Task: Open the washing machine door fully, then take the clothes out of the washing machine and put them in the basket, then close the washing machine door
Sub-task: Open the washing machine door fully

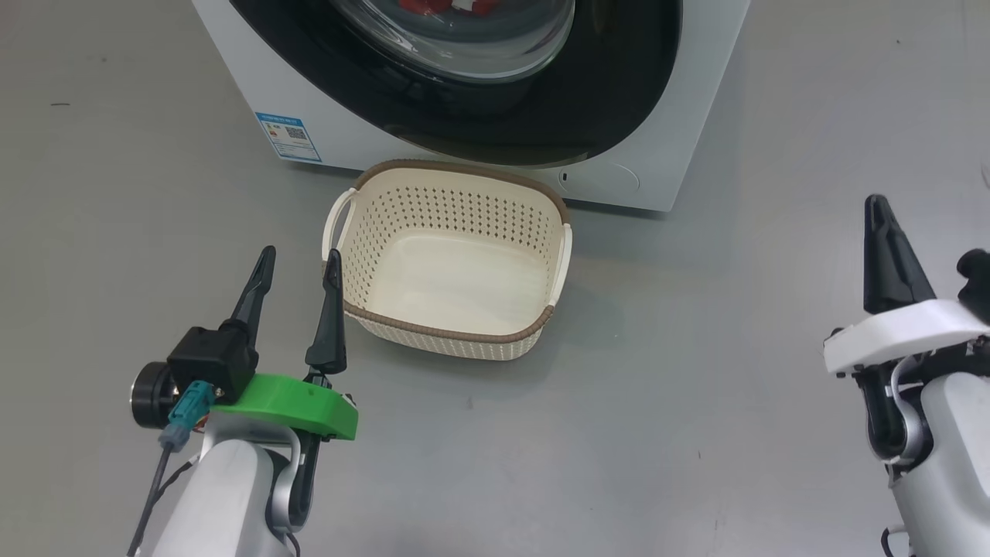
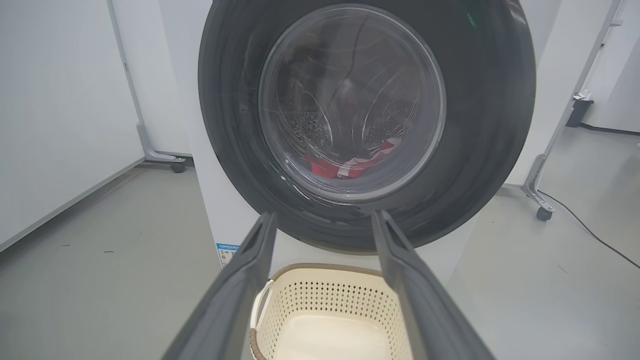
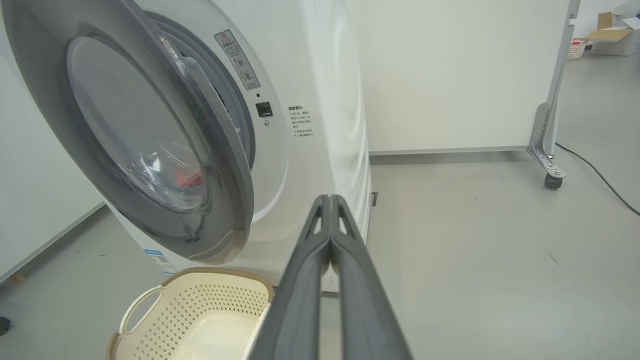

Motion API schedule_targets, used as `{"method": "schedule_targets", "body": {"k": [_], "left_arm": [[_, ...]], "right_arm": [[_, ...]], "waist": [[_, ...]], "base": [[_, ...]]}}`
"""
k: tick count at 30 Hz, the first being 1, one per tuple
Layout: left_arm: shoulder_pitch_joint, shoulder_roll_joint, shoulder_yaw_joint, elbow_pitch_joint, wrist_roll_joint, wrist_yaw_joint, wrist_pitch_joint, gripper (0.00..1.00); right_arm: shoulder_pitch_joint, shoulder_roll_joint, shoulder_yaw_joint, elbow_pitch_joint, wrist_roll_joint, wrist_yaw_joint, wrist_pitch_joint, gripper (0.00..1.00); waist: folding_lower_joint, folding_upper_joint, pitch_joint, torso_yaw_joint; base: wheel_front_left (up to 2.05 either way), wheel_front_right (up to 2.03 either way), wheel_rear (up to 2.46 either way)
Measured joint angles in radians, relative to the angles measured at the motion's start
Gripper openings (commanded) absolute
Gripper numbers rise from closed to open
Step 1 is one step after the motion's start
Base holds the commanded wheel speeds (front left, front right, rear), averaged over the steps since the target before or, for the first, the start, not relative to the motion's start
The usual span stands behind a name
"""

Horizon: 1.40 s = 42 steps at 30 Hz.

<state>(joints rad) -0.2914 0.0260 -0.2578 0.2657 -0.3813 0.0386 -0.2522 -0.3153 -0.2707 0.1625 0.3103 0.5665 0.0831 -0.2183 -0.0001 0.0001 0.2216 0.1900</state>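
Evidently step one, opening: washing machine door [image 3: 135, 135] stands only ajar, red clothes [image 2: 350, 165] low in the drum behind its glass, basket [image 1: 441, 333] empty just before it; left gripper [image 1: 301, 254] fingers apart, right gripper [image 3: 328, 200] pressed together; next, probably, swing the door wide.

**Bright, even indoor light with soft shadows**

Diffuse overhead light fills all three views evenly. The basket [image 1: 452, 255] casts a faint, soft-edged shadow on the grey floor [image 1: 696, 387] to its right. Pale reflections streak the washing machine door [image 2: 350, 100] glass. The head view is crisp. The wrist views look slightly softer, and straight lines bow near their edges.
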Motion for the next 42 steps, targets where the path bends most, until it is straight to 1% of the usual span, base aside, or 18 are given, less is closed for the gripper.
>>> {"method": "schedule_targets", "body": {"k": [3,4,5,6,9,11,14,16,17,26,40,42], "left_arm": [[0.002,0.000,0.005,-0.006,0.004,0.000,0.000,1.00],[0.002,0.000,0.007,-0.008,0.005,0.000,0.000,1.00],[0.004,0.000,0.010,-0.010,0.005,0.000,0.000,1.00],[0.006,0.000,0.017,-0.012,0.005,0.000,0.000,1.00],[0.013,0.002,0.032,-0.016,0.010,0.000,0.000,1.00],[0.016,0.002,0.033,-0.017,0.015,0.000,0.000,1.00],[0.015,0.002,0.031,-0.018,0.021,0.000,0.000,1.00],[0.016,0.002,0.031,-0.018,0.027,0.000,0.000,1.00],[0.016,0.002,0.031,-0.018,0.030,0.000,0.000,1.00],[0.016,0.002,0.031,-0.020,0.032,0.000,0.000,1.00],[0.020,0.002,0.029,-0.018,0.032,-0.005,0.000,1.00],[0.021,0.002,0.029,-0.018,0.032,-0.005,0.000,1.00]], "right_arm": [[0.045,0.014,-0.006,-0.015,-0.003,-0.017,-0.007,0.00],[0.058,0.020,-0.008,-0.021,-0.003,-0.023,-0.008,0.21],[0.068,0.027,-0.009,-0.027,-0.003,-0.024,-0.008,0.64],[0.078,0.034,-0.009,-0.034,-0.003,-0.024,-0.008,1.00],[0.092,0.053,-0.008,-0.062,-0.003,-0.025,-0.009,1.00],[0.100,0.054,-0.009,-0.080,-0.003,-0.034,-0.017,1.00],[0.110,0.052,-0.016,-0.099,-0.006,-0.035,-0.018,1.00],[0.131,0.051,-0.018,-0.112,-0.007,-0.049,-0.018,1.00],[0.137,0.052,-0.018,-0.115,-0.009,-0.051,-0.018,1.00],[0.162,0.058,-0.018,-0.154,-0.016,-0.059,-0.025,1.00],[0.184,0.060,-0.028,-0.194,-0.024,-0.061,-0.026,1.00],[0.184,0.060,-0.028,-0.199,-0.024,-0.068,-0.026,1.00]], "waist": [[0.0000,0.0000,-0.002,-0.003],[0.0000,0.0000,-0.002,-0.004],[0.0000,0.0000,-0.003,-0.005],[0.0000,0.0000,-0.003,-0.007],[0.0000,0.0000,-0.001,-0.015],[0.0000,0.0000,0.002,-0.020],[0.0000,0.0000,0.008,-0.025],[0.0000,0.0000,0.011,-0.028],[0.0000,0.0000,0.012,-0.028],[0.0000,0.0000,0.017,-0.033],[0.0000,0.0000,0.021,-0.031],[0.0000,0.0000,0.021,-0.030]], "base": [[0.00,0.00,0.00],[0.00,0.00,0.00],[0.00,0.00,0.00],[0.00,0.00,0.00],[0.00,0.00,0.00],[0.00,0.00,0.00],[0.00,0.00,0.00],[0.00,0.00,0.00],[0.00,0.00,0.00],[0.00,0.00,0.00],[0.00,0.00,0.00],[0.00,0.00,0.00]]}}
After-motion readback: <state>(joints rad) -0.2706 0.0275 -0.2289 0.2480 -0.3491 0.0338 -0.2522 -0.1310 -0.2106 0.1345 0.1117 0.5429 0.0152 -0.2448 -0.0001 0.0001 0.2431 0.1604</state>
